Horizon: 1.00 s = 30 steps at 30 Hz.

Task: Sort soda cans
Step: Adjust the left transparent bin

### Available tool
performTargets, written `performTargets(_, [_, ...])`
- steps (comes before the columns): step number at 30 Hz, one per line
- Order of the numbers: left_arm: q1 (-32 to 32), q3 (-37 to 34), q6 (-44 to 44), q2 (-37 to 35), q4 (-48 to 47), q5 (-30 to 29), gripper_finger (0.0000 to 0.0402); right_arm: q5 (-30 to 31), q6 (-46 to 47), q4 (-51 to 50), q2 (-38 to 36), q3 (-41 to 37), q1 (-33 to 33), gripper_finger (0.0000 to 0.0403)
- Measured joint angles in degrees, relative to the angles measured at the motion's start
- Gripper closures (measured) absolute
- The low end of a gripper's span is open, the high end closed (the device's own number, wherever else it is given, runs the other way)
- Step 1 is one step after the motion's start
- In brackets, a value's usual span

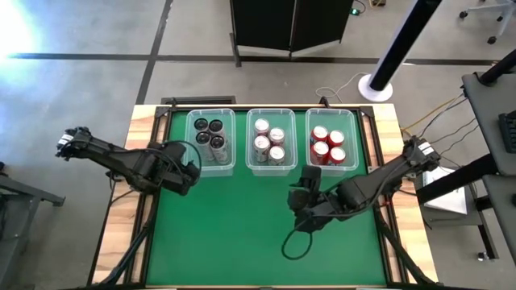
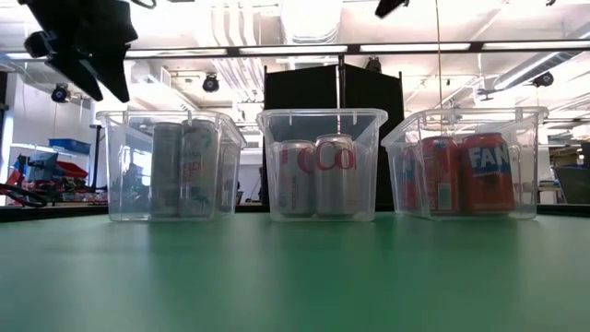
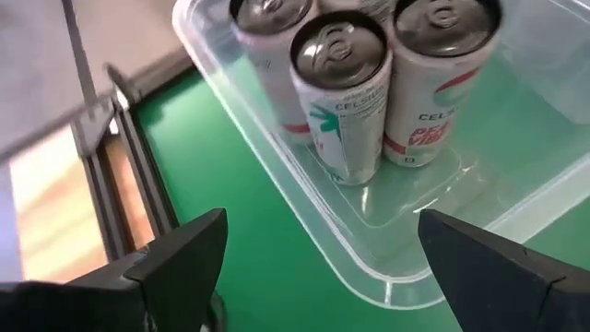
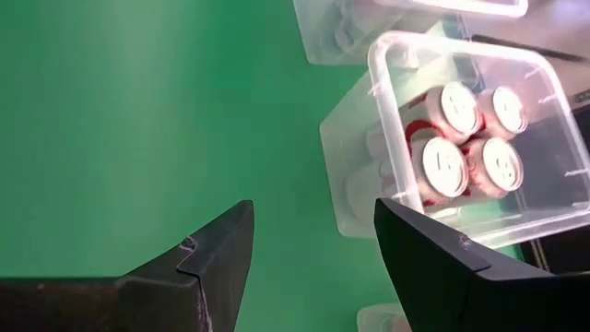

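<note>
From above, I see three clear bins (image 1: pixel 211 164) side by side, holding black-topped cans (image 1: pixel 211 134), silver cans (image 1: pixel 269 141) and red cans (image 1: pixel 328 146), one kind each, so sorting looks finished. At table height, the mat is bare. My left gripper (image 3: pixel 323 263) and right gripper (image 4: pixel 313 244) hover open, empty.

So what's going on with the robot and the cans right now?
Left gripper and right gripper: jaws open, empty. Soda cans all sit in three clear bins. No loose cans on the green mat.
</note>
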Motion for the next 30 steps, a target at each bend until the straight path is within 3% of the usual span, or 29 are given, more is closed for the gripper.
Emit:
performTargets(10, [6.2,-1.9,-5.1,0.0,0.1,6.5,0.0061,-1.8,0.3,3.8,0.2,-2.5,0.1,0.0184])
performTargets(30, [7.9,-2.4,-7.2,0.0,-1.6,7.6,0.0075,-3.4,0.4,4.3,0.2,-2.4,0.4,0.0184])
